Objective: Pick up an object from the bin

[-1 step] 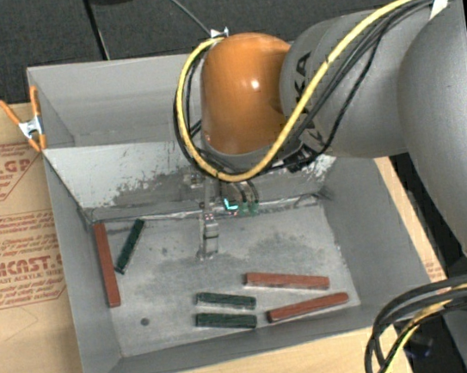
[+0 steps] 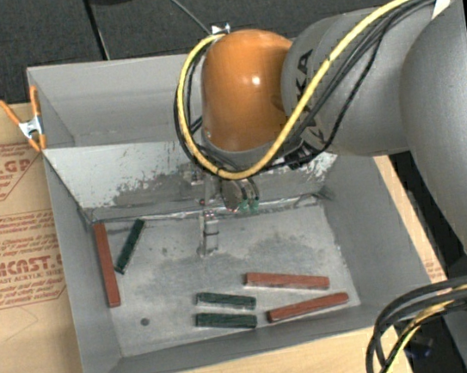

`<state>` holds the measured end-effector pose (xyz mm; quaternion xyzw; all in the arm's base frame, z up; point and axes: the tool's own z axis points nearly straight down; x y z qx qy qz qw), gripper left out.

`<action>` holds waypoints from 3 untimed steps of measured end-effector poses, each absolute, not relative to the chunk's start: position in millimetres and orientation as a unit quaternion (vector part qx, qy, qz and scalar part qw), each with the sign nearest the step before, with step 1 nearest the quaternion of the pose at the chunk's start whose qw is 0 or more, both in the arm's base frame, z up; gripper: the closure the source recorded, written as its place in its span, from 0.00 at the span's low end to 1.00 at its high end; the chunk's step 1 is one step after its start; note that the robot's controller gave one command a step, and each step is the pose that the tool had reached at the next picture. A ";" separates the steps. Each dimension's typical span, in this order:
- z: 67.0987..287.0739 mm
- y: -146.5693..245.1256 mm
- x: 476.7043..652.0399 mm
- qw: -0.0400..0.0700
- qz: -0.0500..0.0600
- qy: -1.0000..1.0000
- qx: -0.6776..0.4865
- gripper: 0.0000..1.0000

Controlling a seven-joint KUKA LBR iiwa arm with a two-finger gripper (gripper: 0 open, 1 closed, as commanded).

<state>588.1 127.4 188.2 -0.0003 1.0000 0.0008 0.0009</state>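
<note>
Writing: dark lettering sits on my arm's grey shell just right of the orange cover point(image 2: 246, 92). A yellow cable point(image 2: 233, 174) crosses it, so I cannot read it whole.

Surroundings: grey metal bin point(image 2: 115, 95), floor scuffed. Six loose sticks in it.
- Red-brown stick point(image 2: 106, 265) lies along the left wall, lengthwise front to back.
- Tilted dark green stick point(image 2: 129, 245) is just beside it, leaning toward the back.
- Two dark green sticks point(image 2: 224, 301) point(image 2: 225, 320) lie near the front, one close in front of the other, roughly parallel.
- Two red-brown sticks point(image 2: 287, 281) point(image 2: 308, 306) lie right of those, near each other.

Obstruction: my cover and cable loops hide the middle of the back wall.

Position: my gripper point(image 2: 209, 233) hangs over bare floor at the foot of the back wall, near mid-bin. Nothing shows in its grasp. Released or clenched: cannot tell. Nearest pieces are the rear one of the two front dark green sticks and the upper red-brown stick toward the front right, both apart from it.
</note>
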 end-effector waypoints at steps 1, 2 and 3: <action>164.4 119.4 570.2 0.006 0.001 0.999 -0.040 0.00; 134.0 92.5 551.4 0.000 0.000 0.999 -0.033 0.00; 123.4 99.7 527.8 0.000 0.000 0.999 -0.050 0.00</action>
